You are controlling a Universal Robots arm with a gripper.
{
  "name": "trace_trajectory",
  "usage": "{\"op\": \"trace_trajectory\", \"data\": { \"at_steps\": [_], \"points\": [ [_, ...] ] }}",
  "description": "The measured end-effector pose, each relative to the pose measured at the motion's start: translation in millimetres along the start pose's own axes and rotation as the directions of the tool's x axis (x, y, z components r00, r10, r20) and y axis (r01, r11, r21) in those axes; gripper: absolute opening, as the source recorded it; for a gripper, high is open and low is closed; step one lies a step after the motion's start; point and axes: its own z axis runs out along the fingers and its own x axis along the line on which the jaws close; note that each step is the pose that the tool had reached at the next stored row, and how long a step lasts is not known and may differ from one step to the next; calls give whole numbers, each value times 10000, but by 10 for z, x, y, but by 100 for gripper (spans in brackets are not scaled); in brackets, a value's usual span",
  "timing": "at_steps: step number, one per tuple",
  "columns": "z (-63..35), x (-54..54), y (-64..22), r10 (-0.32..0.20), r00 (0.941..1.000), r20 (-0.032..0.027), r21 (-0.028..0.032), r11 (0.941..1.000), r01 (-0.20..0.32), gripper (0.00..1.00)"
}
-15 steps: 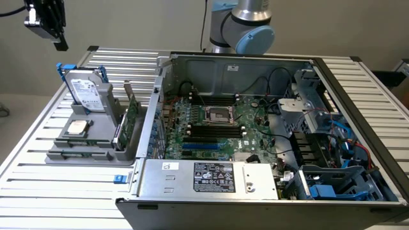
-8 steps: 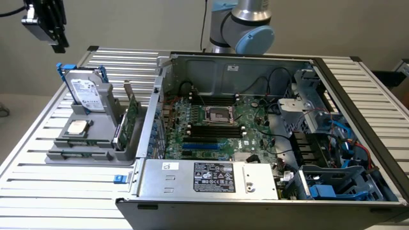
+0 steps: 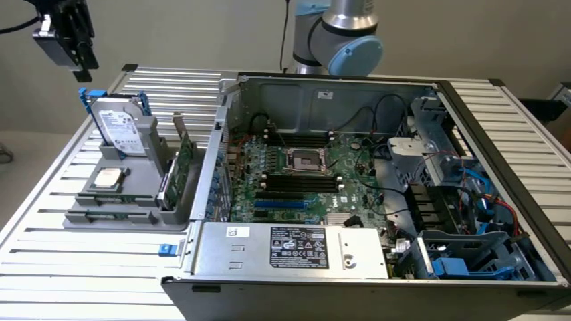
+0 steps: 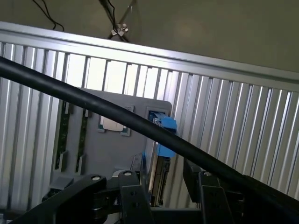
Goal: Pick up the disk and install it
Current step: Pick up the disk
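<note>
The disk [image 3: 119, 127] stands upright in a slot of the grey holder [image 3: 107, 200] on the exterior view's left; it is silver-grey with a white printed label and a blue carrier frame. My gripper [image 3: 83, 72] hangs in the air a short way above the disk's top edge, touching nothing. In the wrist view the disk [image 4: 162, 156] appears edge-on below the gripper [image 4: 170, 205]. The two black fingers [image 4: 133, 203] stand apart with a gap between them, and nothing is held.
An open computer case [image 3: 375, 87] with its motherboard [image 3: 303, 174] lies to the exterior view's right, blue drive bays [image 3: 464, 261] in its near corner. A green circuit card [image 3: 183, 170] and a small silver chip [image 3: 109, 177] share the holder. A black cable [image 4: 93, 100] crosses the wrist view.
</note>
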Motion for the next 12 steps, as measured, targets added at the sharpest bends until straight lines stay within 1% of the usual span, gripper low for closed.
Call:
{"op": "trace_trajectory", "data": {
  "at_steps": [5, 12],
  "points": [
    [92, -3, 29, -343, 9994, -11, -4, 9994, 343, 48],
    [219, -4, 33, -364, 9993, -13, -5, 9993, 364, 48]
  ]
}}
